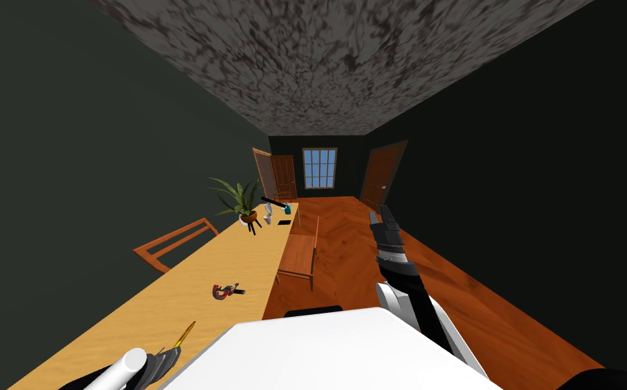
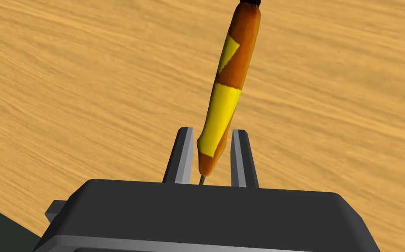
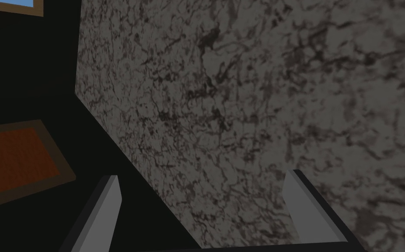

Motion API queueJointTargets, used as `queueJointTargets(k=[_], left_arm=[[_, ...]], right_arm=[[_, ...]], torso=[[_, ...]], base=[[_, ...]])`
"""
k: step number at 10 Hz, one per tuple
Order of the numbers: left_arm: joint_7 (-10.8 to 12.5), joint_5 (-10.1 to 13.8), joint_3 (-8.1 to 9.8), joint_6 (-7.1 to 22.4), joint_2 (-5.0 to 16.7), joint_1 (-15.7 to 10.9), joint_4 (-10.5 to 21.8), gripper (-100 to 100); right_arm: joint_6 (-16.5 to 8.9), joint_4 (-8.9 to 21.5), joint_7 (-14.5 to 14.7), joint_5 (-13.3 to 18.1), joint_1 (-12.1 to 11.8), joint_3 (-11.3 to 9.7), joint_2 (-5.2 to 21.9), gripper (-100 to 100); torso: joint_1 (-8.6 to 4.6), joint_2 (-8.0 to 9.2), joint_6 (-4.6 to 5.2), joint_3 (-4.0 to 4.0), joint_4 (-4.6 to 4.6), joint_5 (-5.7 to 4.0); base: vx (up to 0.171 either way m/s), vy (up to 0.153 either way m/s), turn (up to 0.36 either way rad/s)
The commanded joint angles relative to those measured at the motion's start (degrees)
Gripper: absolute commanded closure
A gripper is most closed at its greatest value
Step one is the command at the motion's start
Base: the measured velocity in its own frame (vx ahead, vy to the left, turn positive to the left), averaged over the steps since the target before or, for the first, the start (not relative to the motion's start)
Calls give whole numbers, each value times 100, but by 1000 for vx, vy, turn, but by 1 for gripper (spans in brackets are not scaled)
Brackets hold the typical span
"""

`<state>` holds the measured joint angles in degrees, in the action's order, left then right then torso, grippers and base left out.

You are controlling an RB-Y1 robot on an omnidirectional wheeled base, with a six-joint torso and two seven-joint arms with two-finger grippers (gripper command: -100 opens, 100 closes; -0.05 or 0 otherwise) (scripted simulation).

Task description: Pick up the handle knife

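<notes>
Orange-and-yellow handle knife (image 2: pixel 225 100) clamped between left gripper (image 2: pixel 212 131) fingers, wooden table (image 2: pixel 66 87) behind, right gripper (image 3: pixel 204 197) held spread apart over floor (image 1: pixel 481 305).

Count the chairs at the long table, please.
2. The first chair stands between the table and the dark wall. The second chair stands on the wooden floor at the table's other side. Others may be hidden nearer me.

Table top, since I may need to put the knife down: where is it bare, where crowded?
The widest bare stretch of the table lies between the red tool and the potted plant. A smaller patch lies between that tool and the knife in the left fingers. It is crowded past the plant.
</notes>
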<state>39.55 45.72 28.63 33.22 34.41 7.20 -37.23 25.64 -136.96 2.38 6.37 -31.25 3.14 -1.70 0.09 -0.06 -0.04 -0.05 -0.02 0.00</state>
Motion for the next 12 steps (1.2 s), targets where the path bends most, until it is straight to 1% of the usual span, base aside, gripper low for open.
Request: queueJointTargets(k=[1,2,3,11,12], left_arm=[[0,0,0,0,0,0,0,100],[0,0,0,0,0,0,0,0],[-143,-213,255,95,-11,-169,85,100],[-865,-1365,1525,587,-23,-1118,576,100],[-798,-1266,1420,532,-8,-1065,575,100]], right_arm=[[0,0,0,0,0,0,0,0],[0,0,0,0,0,0,0,0],[0,0,0,0,0,0,0,0],[0,0,0,0,0,0,0,0],[0,0,0,0,0,0,0,0]], torso=[[0,0,0,0,0,0],[0,0,0,0,0,0],[0,0,0,0,0,0],[-15,2,0,2,1,-3],[-14,5,-3,3,1,-4]], base=[[0,0,0],[0,0,0],[-4,-22,115],[-17,-32,77],[-8,-15,15]])
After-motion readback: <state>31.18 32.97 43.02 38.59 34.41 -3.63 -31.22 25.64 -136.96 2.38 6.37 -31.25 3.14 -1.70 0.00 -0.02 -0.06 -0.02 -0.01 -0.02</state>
